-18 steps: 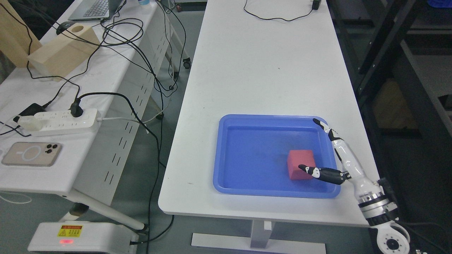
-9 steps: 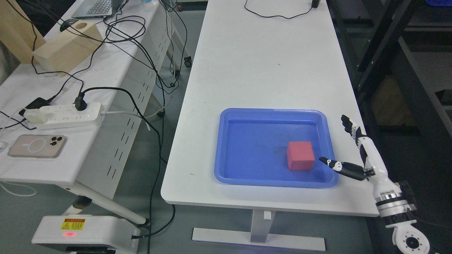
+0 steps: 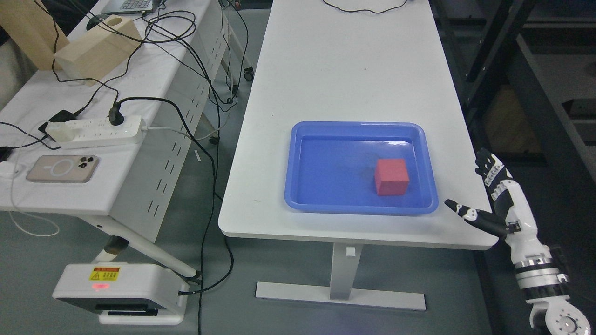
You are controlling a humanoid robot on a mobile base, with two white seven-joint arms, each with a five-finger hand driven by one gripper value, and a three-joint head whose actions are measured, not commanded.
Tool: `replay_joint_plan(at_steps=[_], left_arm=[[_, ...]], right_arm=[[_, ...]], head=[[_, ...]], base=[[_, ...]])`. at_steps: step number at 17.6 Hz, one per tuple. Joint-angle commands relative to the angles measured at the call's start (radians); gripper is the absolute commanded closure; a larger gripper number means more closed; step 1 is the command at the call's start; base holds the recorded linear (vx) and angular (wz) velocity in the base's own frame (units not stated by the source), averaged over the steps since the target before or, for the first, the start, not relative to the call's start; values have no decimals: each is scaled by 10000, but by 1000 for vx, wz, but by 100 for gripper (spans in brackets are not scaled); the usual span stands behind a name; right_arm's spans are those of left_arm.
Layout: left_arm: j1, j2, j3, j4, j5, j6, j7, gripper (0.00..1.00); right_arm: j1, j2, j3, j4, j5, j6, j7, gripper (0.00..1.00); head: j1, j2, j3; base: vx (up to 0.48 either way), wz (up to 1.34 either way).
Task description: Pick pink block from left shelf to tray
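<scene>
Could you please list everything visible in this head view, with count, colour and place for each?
Pink block: 1, pinkish red, in the tray's right half.
Tray: 1, blue, near edge of the main table.
Main table: 1, white, centre.
Side table: 1, white, left.
Power strip: 1, white, on the side table, one black plug in it.
Phone: 1, pale, face down near the power strip.
Wooden blocks: 2, light wood, far end of the side table.
Laptop: 1, grey, top edge, mostly cut off.
Cables: several, black, across the side table and floor.
Floor unit: 1, white, yellow warning label, lower left.
Shelving: dark, right.
Right hand: 1, black and white, open, right of the tray, off the table corner.
</scene>
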Motion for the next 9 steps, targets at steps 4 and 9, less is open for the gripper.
replay_joint_plan(at_steps=[4,9], left_arm=[[-292,175,0,-175,0,-7,6,0],[-292,175,0,-175,0,-7,6,0]], right_arm=[[170,57,-180,9,-504,134,491,1],[124,133,326,9,-428,626,506,1]], head=[[0,0,0],[0,0,0]], base=[[-162,-6],[-128,-13]])
